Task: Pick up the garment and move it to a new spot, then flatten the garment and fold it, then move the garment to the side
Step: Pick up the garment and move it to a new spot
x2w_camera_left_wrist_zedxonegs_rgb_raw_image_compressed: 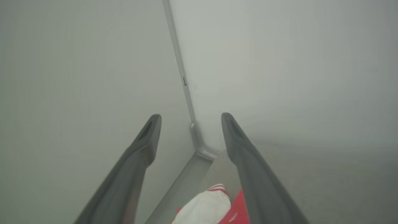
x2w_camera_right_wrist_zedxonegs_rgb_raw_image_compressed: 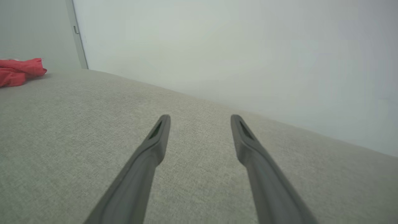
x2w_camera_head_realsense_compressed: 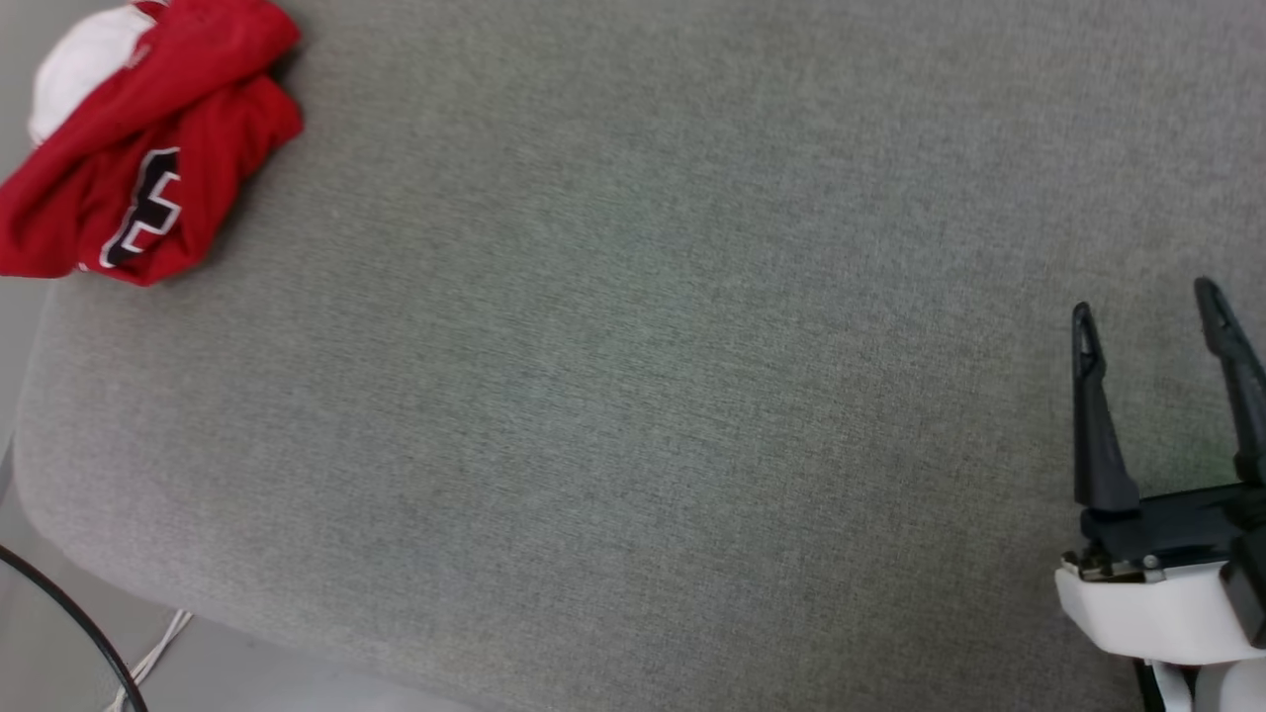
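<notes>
Left tool (x2w_camera_left_wrist_zedxonegs_rgb_raw_image_compressed: 191, 115), fingers spread wide and empty, hangs above the garment (x2w_camera_left_wrist_zedxonegs_rgb_raw_image_compressed: 205, 207), whose white sleeve with striped trim shows at 6 o'clock between them. Right tool (x2w_camera_head_realsense_compressed: 1145, 300), equally open and holding nothing, waits at 4 o'clock in the head view, well apart from the work.

The garment (x2w_camera_head_realsense_compressed: 148, 138) lies crumpled at 10 o'clock, at the corner of the grey fabric-covered bench (x2w_camera_head_realsense_compressed: 633, 396), red body bunched over itself. A black-and-white number print (x2w_camera_head_realsense_compressed: 148, 213) shows on one fold, too creased to read; no brand or label is legible.

The pick-up looks not yet begun. It would be best served by closing on the thick red bunch rather than the loose sleeve, then lifting clear before carrying toward the bare middle. A black cable (x2w_camera_head_realsense_compressed: 69, 613) hangs in the air at 8 o'clock.
</notes>
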